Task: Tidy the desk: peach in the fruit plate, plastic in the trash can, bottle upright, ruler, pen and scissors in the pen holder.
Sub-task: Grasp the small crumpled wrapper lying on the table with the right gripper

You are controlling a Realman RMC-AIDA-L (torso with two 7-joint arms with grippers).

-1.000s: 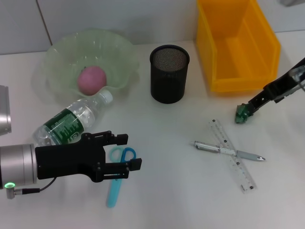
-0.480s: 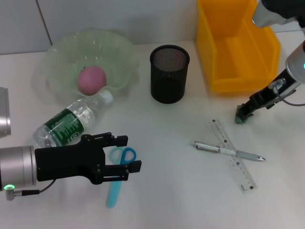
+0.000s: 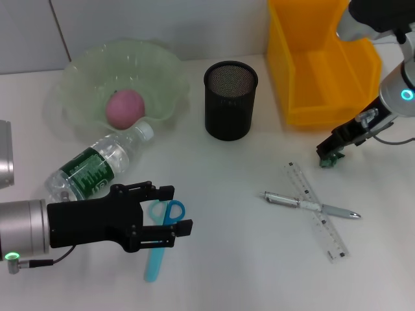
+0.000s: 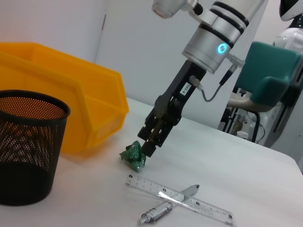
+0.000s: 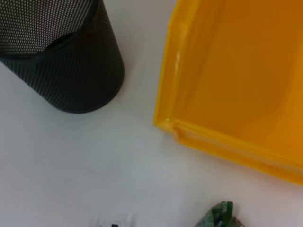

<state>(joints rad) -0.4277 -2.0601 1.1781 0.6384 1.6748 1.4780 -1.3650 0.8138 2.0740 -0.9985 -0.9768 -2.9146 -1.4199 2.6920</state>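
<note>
A pink peach [image 3: 125, 108] lies in the pale green fruit plate [image 3: 84, 71]. The bottle [image 3: 91, 168] lies on its side in front of the plate. My left gripper [image 3: 172, 208] is open, and the blue handles of the scissors [image 3: 155, 256] show between its fingers. A crumpled green plastic [image 3: 327, 162] [image 4: 133, 156] [image 5: 220, 217] rests on the table by the yellow trash can [image 3: 324, 58]. My right gripper [image 3: 324, 151] [image 4: 150, 144] touches its top. The pen [image 3: 311, 205] lies across the ruler [image 3: 327, 230]. The black mesh pen holder [image 3: 230, 100] is upright.
The ruler [image 4: 189, 201] and the pen [image 4: 165, 208] lie just in front of the plastic. The trash can [image 5: 236, 85] and pen holder [image 5: 61, 56] stand close together at the back. White table surface shows between the scissors and the pen.
My right arm's upper links have swung into view at the top right. Its gripper has shifted slightly left, over the plastic. The left arm has hardly moved.
</note>
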